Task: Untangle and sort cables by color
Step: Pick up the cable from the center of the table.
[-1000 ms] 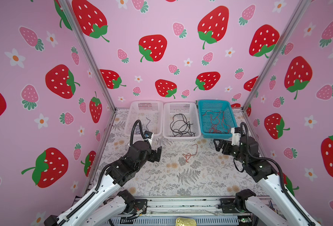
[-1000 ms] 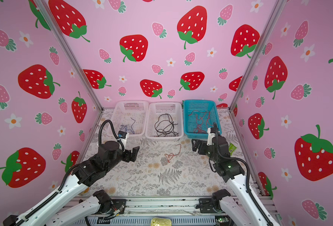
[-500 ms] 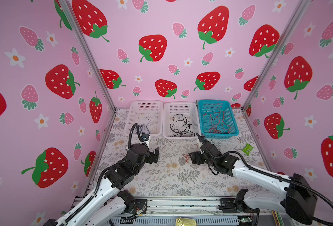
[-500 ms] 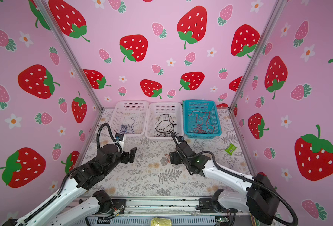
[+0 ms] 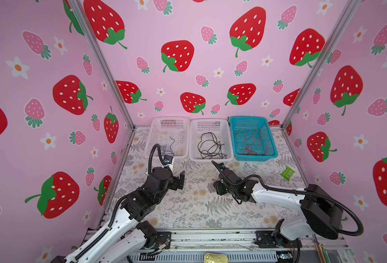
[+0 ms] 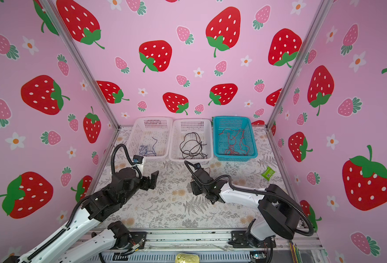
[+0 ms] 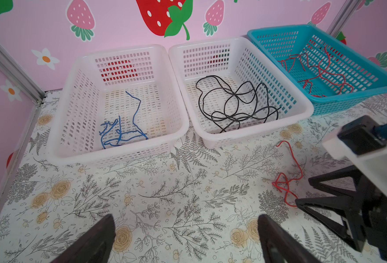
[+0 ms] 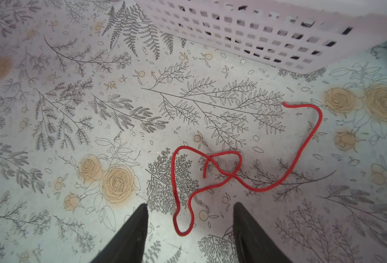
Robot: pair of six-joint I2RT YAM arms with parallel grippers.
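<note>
A loose red cable point(image 8: 230, 175) lies curled on the floral table in front of the middle basket. My right gripper point(image 8: 190, 205) hangs low over it, open, and the cable's end loop lies between the two fingertips without touching them. In both top views the gripper point(image 5: 218, 189) covers most of this cable. My left gripper point(image 7: 185, 216) is open wide over bare table at the left point(image 5: 180, 180). At the back, blue cables point(image 7: 119, 139) lie in the left white basket point(image 5: 168, 119), black cables point(image 7: 233, 102) in the middle white basket point(image 5: 209, 121), and red cables point(image 7: 320, 70) in the teal basket point(image 5: 272, 145).
A green packet point(image 5: 287, 173) lies on the table at the right. Pink strawberry walls close in the left, back and right sides. The three baskets stand side by side against the back wall. A gold object point(image 5: 215, 258) sits on the front rail.
My right arm swung from near the teal basket to the table's middle and came down over the loose red cable, its jaws narrowing. The left arm stayed nearly still.
</note>
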